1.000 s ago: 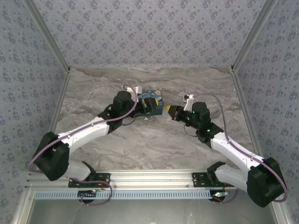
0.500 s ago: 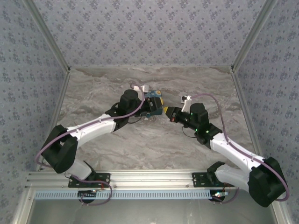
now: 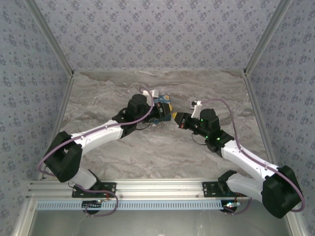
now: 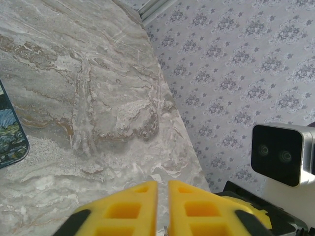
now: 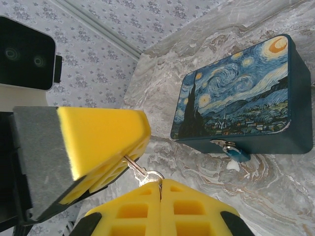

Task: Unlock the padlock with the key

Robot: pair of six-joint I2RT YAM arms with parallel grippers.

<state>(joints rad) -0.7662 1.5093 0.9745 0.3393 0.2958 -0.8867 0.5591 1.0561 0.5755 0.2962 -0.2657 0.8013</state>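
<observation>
Since the earlier top view, the left arm has reached farther to the right, bringing the left gripper (image 4: 162, 186) up to the right gripper (image 5: 160, 184); the right arm has hardly shifted.

Nearest, over the middle of the tabletop (image 3: 162, 152), we see the two grippers tip to tip. The right gripper's fingers are pressed together on the ring end of the key (image 5: 135, 168). The key's shaft runs left into the left gripper, whose fingers stand only a narrow slit apart. We therefore read only the right gripper as clamped on the key, the left as still closing. We judge the key light, stiff and smooth, apt to swivel or slip between the pads. Hold is best taken at its broad ring end, leaving the tip free.

Just beyond, the padlock (image 5: 237, 154) hangs from the hasp (image 5: 221, 143) on the near face of the painted box (image 5: 236, 93). We judge it light and free to swing, so it wants steadying by its blue body when the key goes in.

On the box lid is a starry-night painting; we can read no brand, label or writing anywhere. Farthest, patterned wallpaper (image 3: 157, 34) closes the scene.
</observation>
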